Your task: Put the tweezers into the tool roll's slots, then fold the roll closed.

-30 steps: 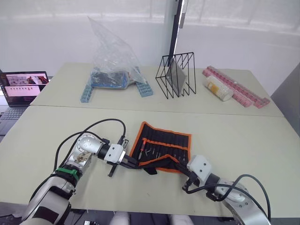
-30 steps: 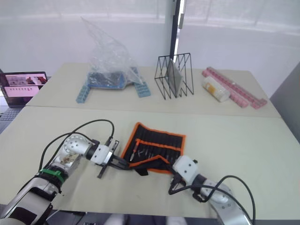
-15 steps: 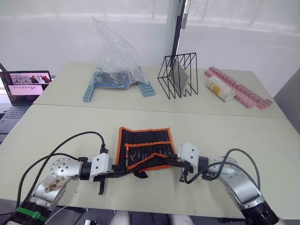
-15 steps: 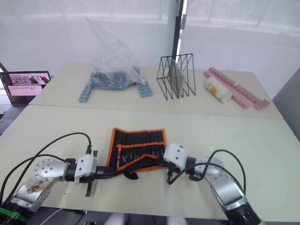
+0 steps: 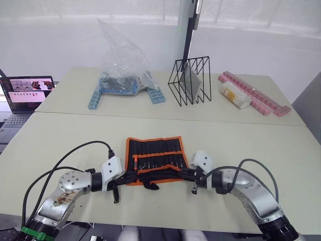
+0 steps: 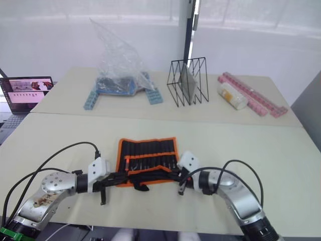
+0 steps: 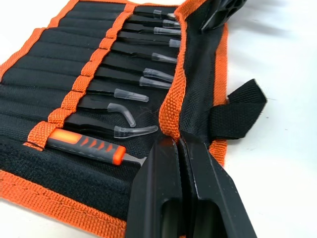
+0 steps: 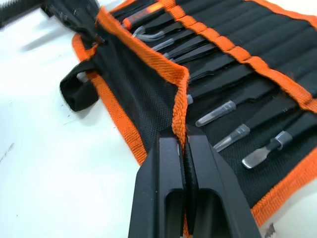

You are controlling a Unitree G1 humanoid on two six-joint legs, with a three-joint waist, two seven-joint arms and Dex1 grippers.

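Tool roll point(image 5: 154, 159) lies open on the near desk point(image 5: 261, 150), tweezers point(image 7: 130, 94) tucked in its slots point(image 7: 74, 79); left end effector point(image 7: 181, 148) and right end effector point(image 8: 185, 144) are each clamped tight on the near orange-edged flap, one at each end, holding it low over the desk.

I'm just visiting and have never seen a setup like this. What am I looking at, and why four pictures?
It is a humanoid robot with two arms, seen through its own cameras. Two pictures come from its head, looking down at a table; the other two come from cameras on its wrists. Before it lies an opened tool roll, black with orange edging, with tweezers tucked in its slots. The left gripper and right gripper each pinch the flap along the roll's near edge. Farther back stand a clear plastic bag, a wire rack and a laptop.
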